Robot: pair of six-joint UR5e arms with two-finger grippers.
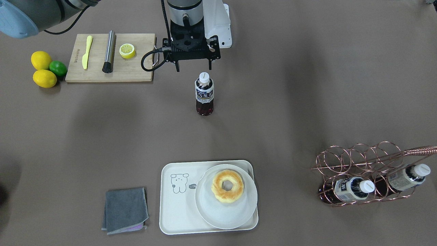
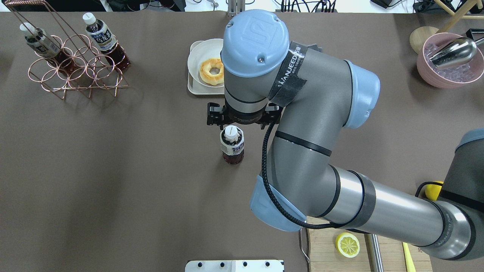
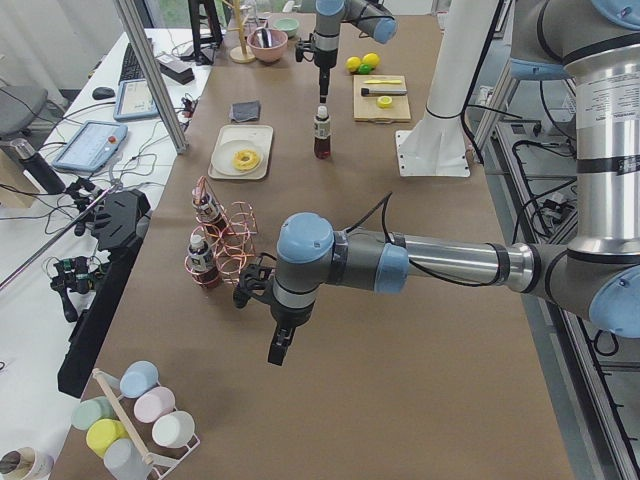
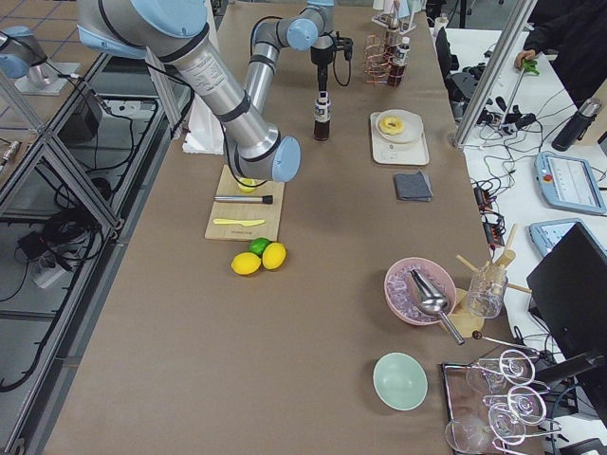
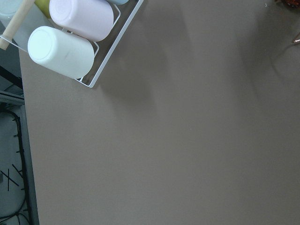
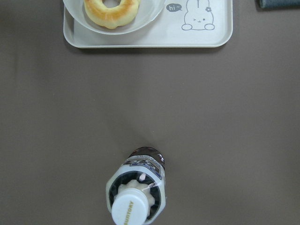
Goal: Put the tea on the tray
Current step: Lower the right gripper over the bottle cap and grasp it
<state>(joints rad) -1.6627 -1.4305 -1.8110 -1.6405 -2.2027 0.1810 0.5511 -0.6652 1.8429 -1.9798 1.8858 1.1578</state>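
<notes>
The tea (image 1: 204, 94) stands upright on the brown table, white cap up, and shows in the overhead view (image 2: 232, 145) and low in the right wrist view (image 6: 138, 190). My right gripper (image 1: 193, 67) hangs just behind and above the cap, open and empty, apart from the bottle. The cream tray (image 1: 174, 208) with the bear drawing lies toward the far side from the robot (image 6: 206, 40); a white plate (image 1: 208, 212) with a doughnut (image 1: 227, 186) fills its one half. My left gripper (image 3: 280, 345) hovers over bare table by the rack; I cannot tell if it is open or shut.
A copper wire rack (image 1: 362, 177) holds two other bottles. A wooden board (image 1: 136, 68) carries a knife, a muddler and a lemon half, with lemons and a lime (image 1: 46, 70) beside it. A grey cloth (image 1: 125, 210) lies by the tray. Cups (image 5: 65, 47) sit off to one side of the left wrist.
</notes>
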